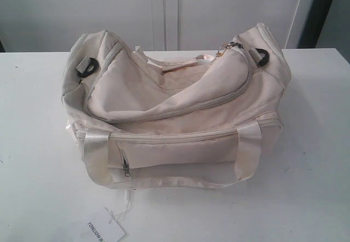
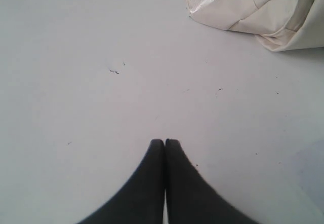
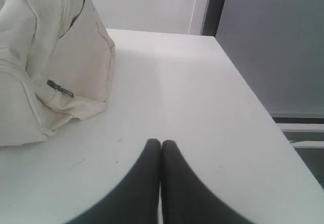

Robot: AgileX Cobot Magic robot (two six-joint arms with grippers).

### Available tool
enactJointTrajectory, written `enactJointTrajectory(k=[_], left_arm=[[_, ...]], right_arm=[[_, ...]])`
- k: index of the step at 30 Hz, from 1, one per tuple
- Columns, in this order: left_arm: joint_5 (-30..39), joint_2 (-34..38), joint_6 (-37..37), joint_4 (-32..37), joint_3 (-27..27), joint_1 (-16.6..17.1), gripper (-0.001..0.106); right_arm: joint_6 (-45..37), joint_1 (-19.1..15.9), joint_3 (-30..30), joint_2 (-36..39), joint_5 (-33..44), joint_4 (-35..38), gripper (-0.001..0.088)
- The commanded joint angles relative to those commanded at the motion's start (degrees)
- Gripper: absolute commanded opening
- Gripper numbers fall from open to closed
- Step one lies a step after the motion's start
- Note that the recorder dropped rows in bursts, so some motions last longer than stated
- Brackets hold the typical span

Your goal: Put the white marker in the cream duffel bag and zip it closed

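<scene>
Cream duffel bag [image 1: 180, 94] on a white table [image 1: 311, 171], both arms drawn clear of it. The bag's top flap sags inward, and the main zip along its curved front edge looks closed, though this is not certain. The zip pull [image 1: 224, 49] sits at the bag's right end. The white marker is not visible in any view, so it may lie inside the bag or out of frame. Only a paper tag [image 1: 104, 228] lies in front.

The left gripper [image 2: 164, 142] and right gripper [image 3: 161, 142] each hover over bare table beside the bag, fingers pressed together and holding nothing.

The zipping is probably done. It called for one gripper to steady the slack fabric while the other took the pull and followed the curve.
</scene>
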Motion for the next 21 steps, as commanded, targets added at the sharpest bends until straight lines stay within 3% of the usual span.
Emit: enactJointTrajectory(k=[21], left_arm=[[0.00,0.00,0.00,0.00,0.00,0.00,0.000]], right_arm=[[0.00,0.00,0.00,0.00,2.98,0.00,0.0000]])
